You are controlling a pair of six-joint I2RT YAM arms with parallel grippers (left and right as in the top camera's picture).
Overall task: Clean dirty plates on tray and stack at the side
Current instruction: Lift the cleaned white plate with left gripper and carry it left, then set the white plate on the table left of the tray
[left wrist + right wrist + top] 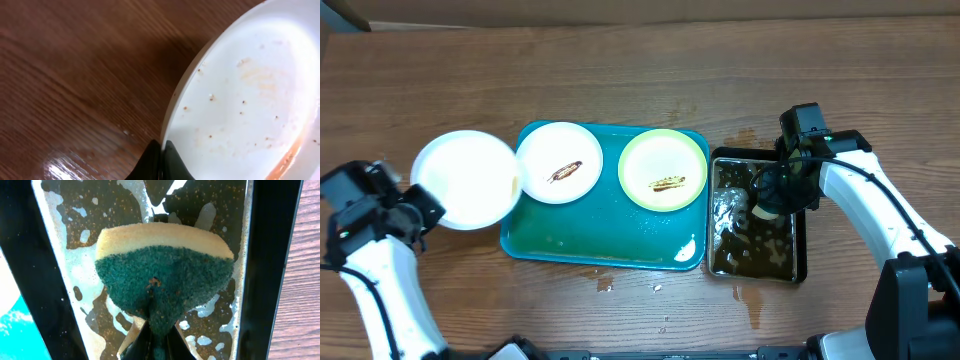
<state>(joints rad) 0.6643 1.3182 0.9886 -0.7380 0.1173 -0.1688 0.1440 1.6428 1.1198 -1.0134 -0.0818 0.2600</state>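
Left pincer [161,156] clamps one mostly clean white plate [465,180] off the tray [600,256]; right pincer [157,339] grips a sponge [165,275], two smeared plates [558,165] [663,172] left.

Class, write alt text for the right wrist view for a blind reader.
The right hand pinches a green-and-yellow sponge over a black pan of dark, foamy liquid. A teal tray corner shows lower left, wooden table right.

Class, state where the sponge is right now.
Overhead view, right side: the sponge hangs in the right claw over the black pan beside the teal tray.
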